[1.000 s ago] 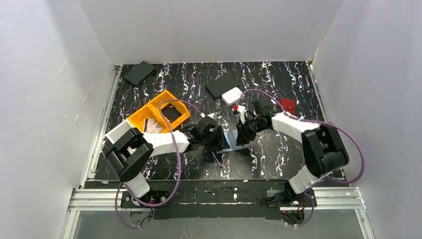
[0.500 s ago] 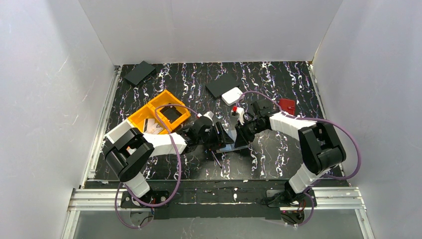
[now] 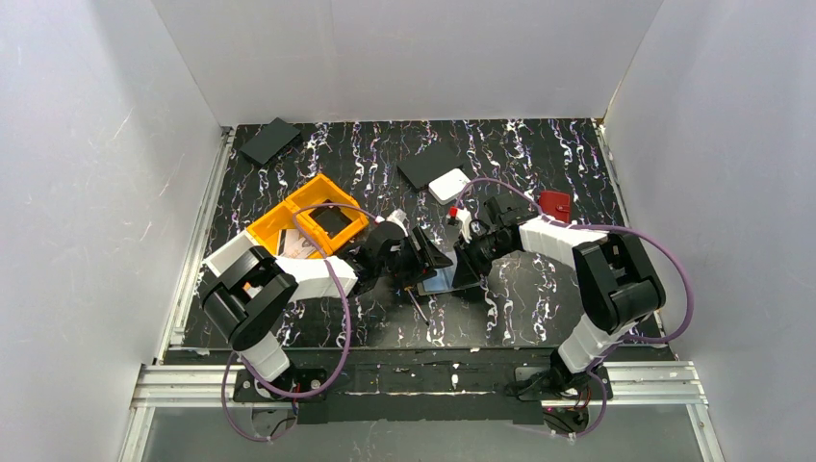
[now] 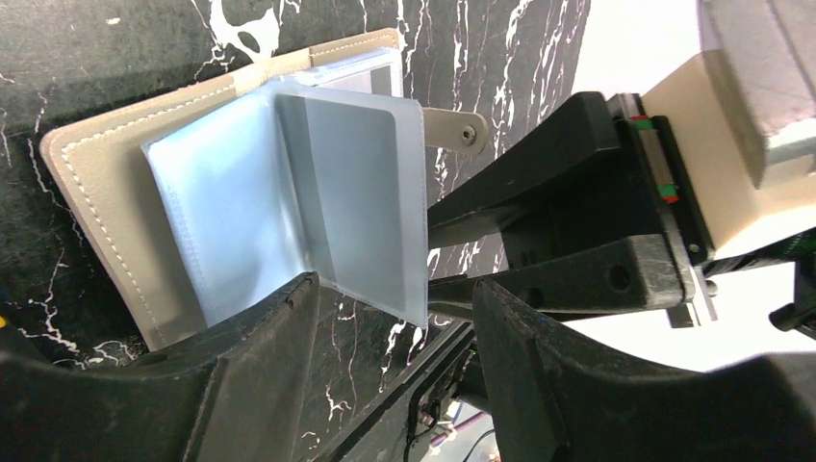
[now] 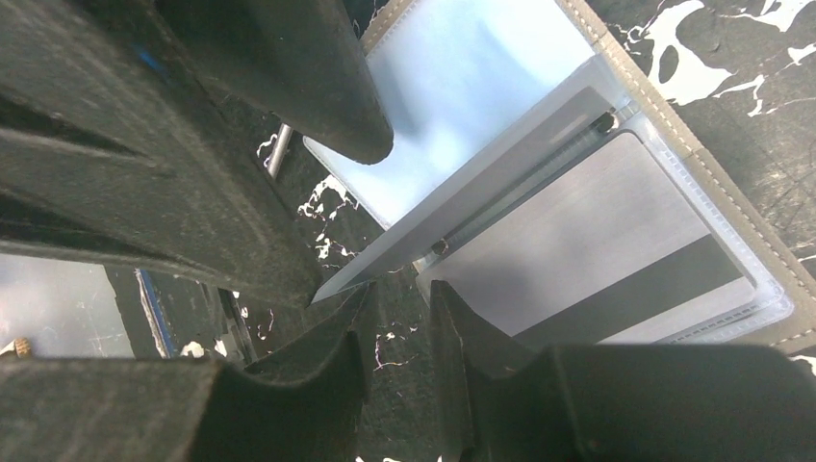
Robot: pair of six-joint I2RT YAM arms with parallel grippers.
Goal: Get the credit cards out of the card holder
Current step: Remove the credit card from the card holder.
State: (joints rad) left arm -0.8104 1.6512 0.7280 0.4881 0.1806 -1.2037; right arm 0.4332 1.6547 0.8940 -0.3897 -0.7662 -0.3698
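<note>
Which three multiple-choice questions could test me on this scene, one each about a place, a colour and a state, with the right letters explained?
1. The card holder lies: A on a shelf; B on the table between the left hand and the right hand; C in a drawer.
2. The two-compartment bin is: A green; B blue; C orange.
3. The card holder is: A open, sleeves showing; B snapped shut; C torn apart.
Answers: B, it lies on the table between both hands; C, its walls are orange; A, its snap tab is unfastened.
</note>
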